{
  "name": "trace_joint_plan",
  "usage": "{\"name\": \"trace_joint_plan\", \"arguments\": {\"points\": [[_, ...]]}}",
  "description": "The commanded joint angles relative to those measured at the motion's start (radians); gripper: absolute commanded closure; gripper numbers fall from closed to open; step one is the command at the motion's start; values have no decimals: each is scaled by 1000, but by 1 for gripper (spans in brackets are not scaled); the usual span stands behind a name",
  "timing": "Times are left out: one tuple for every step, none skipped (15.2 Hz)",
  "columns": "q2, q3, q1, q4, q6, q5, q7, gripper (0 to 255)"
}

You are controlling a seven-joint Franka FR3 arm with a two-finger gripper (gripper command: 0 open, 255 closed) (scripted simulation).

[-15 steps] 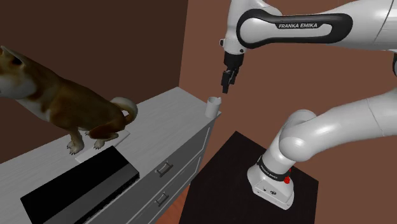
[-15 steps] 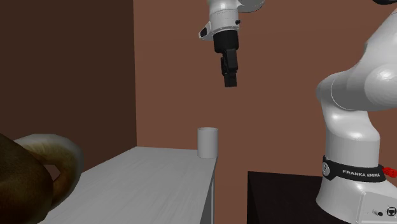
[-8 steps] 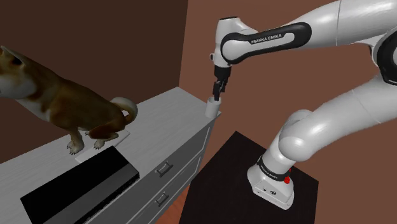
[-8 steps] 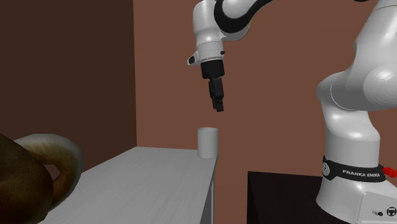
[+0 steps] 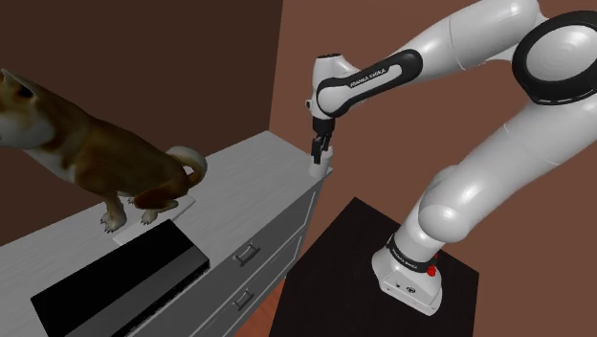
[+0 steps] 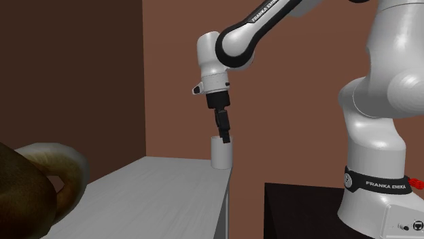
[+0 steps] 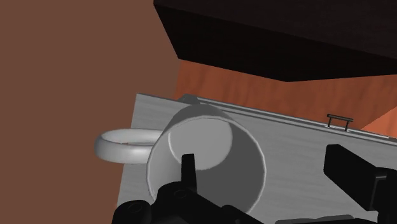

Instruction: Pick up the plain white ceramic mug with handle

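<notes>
Right, I have the gripper (image 6: pixel 223 136) directly over the mug (image 6: pixel 221 156), tips at about rim height. The mug stands upright beneath them at the very corner of the grey surface (image 6: pixel 163 193). On the wrist camera the gripper (image 7: pixel 270 170) is spread wide. Its two fingers (image 7: pixel 188 167) stand well apart, one hanging over the mug's open mouth and the other outside, so the wall lies between them. Nothing is clamped, and I see no contact with the white mug (image 7: pixel 210 133). Its handle (image 7: pixel 121 144) sticks out on the side away from the outer finger, past the surface's edge, so it is clear of the pinch line.

In the shoulder view the gripper (image 5: pixel 317 148) covers most of the mug (image 5: pixel 321 169), and the surface (image 5: pixel 239 163) runs off beyond it. The dog figure (image 5: pixel 105 158) sits well away from the gripper, no bother.

So where am I? The approach looks done and the alignment over the rim looks good. Left to do, as I judge it: sink a touch deeper, close on the wall, then lift straight up. With the mug this near the corner I want a clean squeeze and no sideways shove, or it could tip off the edge
</notes>
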Motion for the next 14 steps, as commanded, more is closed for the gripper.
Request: {"name": "trace_joint_plan", "arguments": {"points": [[22,-2,0,-12,35,0,0,0],[32,-2,0,-18,50,-1,1,0],[41,-3,-1,-23,65,-1,2,0],[52,-3,-1,-28,80,-1,3,0],[58,-4,-1,-31,89,-1,3,0],[57,-4,-1,-31,89,-1,3,0],[58,-4,-1,-31,89,-2,3,255],[57,-4,-1,-31,89,-2,3,255],[58,-4,-1,-31,89,-2,3,255],[58,-4,-1,-31,90,-2,3,255],[58,-4,-1,-31,90,-2,3,255],[58,-4,-1,-31,90,-2,3,255],[58,-4,-1,-31,90,-2,3,255],[58,-4,-1,-31,90,-2,3,255]]}}
